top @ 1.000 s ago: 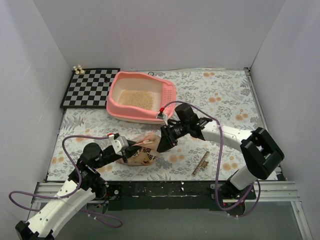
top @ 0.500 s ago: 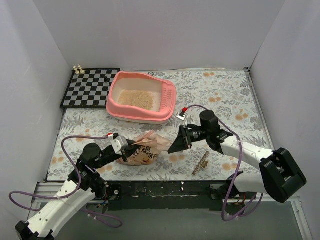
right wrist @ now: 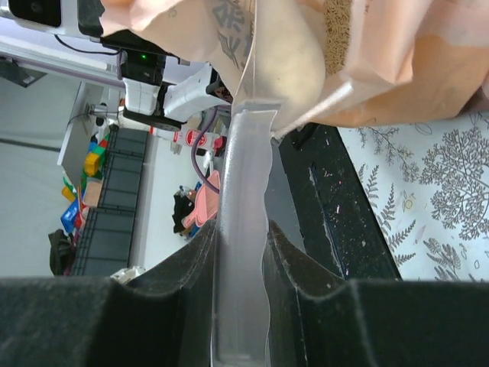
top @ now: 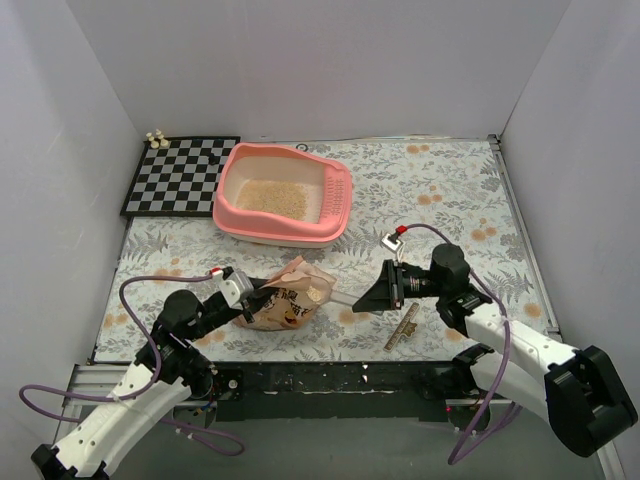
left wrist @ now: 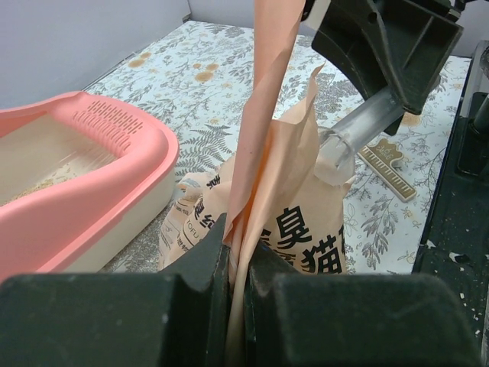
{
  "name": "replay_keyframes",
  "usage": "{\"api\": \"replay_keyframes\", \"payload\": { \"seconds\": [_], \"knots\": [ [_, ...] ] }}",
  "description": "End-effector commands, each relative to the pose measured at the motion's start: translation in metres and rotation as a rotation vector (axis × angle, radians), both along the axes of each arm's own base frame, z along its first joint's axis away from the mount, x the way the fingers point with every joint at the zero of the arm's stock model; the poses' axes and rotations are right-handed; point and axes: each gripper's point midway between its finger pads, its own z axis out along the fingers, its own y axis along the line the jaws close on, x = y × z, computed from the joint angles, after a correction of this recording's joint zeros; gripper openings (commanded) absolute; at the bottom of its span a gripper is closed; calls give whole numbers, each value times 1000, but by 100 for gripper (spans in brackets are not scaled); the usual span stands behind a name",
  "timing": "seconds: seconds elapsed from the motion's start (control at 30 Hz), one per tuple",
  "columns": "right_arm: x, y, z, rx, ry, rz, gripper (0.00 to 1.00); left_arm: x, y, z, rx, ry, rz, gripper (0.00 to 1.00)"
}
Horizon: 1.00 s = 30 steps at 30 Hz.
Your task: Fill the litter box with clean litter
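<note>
Table | 1 litter box | left fingers pinch 1 bag | right fingers grip 1 scoop

A: Where's the printed bag?
B: In front of the litter box, apart from it. The left gripper pinches its edge.
A: And the right gripper?
B: Front-right of the litter box, holding a scoop at the bag's mouth.

The top camera looks down from behind the arms over the whole desk. The wrist cameras look closely past the left hand and right hand at the bag, shared by all views; the right seems rolled sideways.
</note>
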Motion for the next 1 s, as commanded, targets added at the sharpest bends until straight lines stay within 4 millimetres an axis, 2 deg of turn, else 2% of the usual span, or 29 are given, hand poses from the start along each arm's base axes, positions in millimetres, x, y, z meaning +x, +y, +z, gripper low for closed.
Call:
{"api": "replay_keyframes", "payload": {
  "seconds": [0.0,0.57,0.8,0.97],
  "knots": [
    [-11,-7,11,72,-20,-5,1,5,8,45,-103,-146,53,0],
    [-15,-19,7,107,62,-167,1,13,24,58,-153,-187,157,0],
    [-8,-19,26,129,56,-205,1,20,33,60,-165,-180,220,0],
    [5,-16,38,139,79,-260,1,24,39,63,-177,-185,261,0]
  ]
}}
